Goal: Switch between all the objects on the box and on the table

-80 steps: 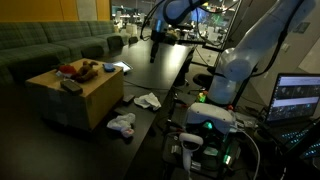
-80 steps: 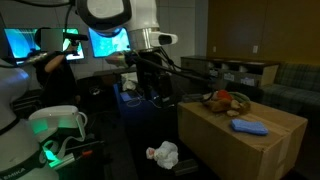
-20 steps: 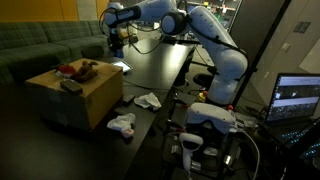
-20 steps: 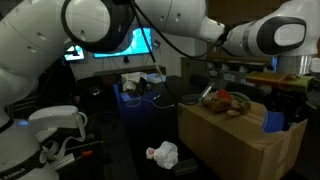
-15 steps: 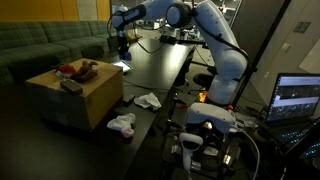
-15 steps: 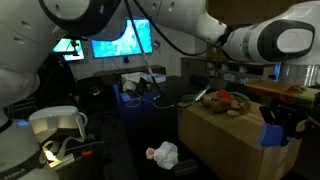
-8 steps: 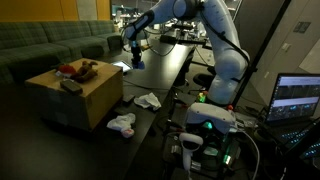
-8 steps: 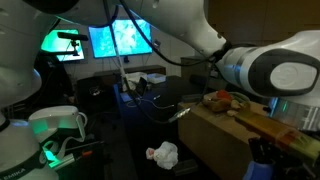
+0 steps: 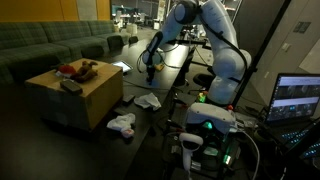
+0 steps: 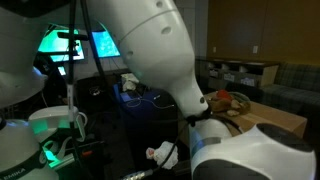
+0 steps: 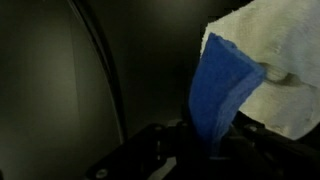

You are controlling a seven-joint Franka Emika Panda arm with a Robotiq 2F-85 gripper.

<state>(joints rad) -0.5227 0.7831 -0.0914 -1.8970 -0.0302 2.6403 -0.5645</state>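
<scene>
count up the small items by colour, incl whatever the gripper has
white cloth rags: 2
red soft thing: 1
brown thing: 1
black blocks: 2
blue piece: 1
total: 7

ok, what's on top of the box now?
On the box top: a red soft thing, a brown thing and a black block. In an exterior view the arm covers part of the top.

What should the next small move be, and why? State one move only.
Probably lower the gripper toward bare black table and let go. It is shut on the blue piece, hanging above the table, away from the box, with a white cloth just beyond in the wrist view.
</scene>
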